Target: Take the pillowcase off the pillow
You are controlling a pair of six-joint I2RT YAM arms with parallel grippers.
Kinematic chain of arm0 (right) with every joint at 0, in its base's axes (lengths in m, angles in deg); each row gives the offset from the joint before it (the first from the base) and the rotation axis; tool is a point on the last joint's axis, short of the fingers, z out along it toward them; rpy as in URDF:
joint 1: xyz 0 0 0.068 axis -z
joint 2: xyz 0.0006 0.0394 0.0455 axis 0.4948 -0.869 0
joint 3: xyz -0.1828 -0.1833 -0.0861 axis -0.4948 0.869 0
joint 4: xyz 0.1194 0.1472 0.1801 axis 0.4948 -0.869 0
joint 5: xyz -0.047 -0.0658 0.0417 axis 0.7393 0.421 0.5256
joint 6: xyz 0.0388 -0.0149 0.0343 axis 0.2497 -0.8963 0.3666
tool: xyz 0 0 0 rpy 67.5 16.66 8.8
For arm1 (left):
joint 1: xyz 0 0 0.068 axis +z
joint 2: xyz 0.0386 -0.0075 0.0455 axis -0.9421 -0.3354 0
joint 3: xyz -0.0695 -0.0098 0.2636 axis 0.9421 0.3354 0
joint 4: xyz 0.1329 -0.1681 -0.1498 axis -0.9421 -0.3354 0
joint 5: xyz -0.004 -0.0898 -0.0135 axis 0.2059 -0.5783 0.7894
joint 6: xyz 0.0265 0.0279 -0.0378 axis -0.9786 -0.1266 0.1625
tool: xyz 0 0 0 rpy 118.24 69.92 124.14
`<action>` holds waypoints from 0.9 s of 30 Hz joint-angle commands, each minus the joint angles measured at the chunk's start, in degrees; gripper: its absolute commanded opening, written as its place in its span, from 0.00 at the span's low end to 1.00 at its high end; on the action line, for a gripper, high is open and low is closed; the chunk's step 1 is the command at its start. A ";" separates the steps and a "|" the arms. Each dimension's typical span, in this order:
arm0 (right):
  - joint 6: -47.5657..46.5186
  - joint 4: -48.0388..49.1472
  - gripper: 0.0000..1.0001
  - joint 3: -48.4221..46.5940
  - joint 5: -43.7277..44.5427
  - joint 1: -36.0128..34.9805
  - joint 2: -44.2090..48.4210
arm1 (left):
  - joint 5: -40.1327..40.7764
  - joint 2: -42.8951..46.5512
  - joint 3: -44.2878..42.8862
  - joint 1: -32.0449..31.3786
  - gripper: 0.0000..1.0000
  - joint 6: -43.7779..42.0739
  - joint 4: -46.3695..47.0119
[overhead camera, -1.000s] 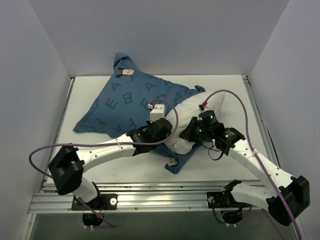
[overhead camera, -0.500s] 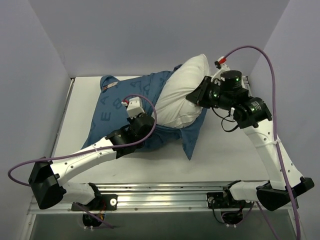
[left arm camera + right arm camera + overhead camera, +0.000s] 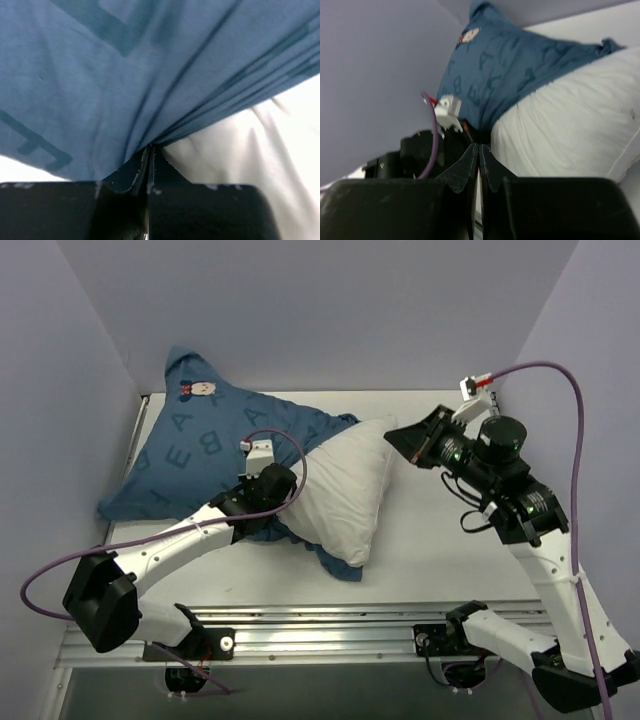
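Note:
The dark-blue pillowcase [image 3: 210, 450] with letters and a mouse face lies spread at the back left, one corner propped against the back wall. The white pillow [image 3: 340, 490] lies mostly out of it on the table, its left end still under blue fabric, with a blue flap beneath its near corner. My left gripper [image 3: 278, 515] is shut on bunched pillowcase fabric [image 3: 125, 75] where it meets the pillow [image 3: 250, 150]. My right gripper [image 3: 398, 435] is raised by the pillow's far right corner, shut and empty [image 3: 479, 150], looking across at the pillow [image 3: 570, 125] and the pillowcase [image 3: 505, 70].
Lavender walls [image 3: 320, 310] close in the white table [image 3: 440, 560] at the back and both sides. A metal rail [image 3: 320, 640] runs along the near edge. Purple cables [image 3: 570, 480] loop off both arms.
My right gripper has let go of the pillow, which has dropped onto the table, and has risen. My left gripper has pulled the pillowcase left, baring more pillow.

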 commanded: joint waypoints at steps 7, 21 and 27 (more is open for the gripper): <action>-6.63 -6.67 0.25 15.97 13.03 -6.55 4.78 | -0.63 8.67 0.31 0.63 0.18 -1.22 -8.15; -23.24 4.04 0.76 -1.61 14.46 0.66 -22.81 | -7.04 22.85 9.12 3.52 0.81 8.66 -13.45; -25.71 9.14 0.75 0.92 9.81 -0.92 -33.63 | -14.86 14.07 5.52 9.50 0.85 3.56 -4.31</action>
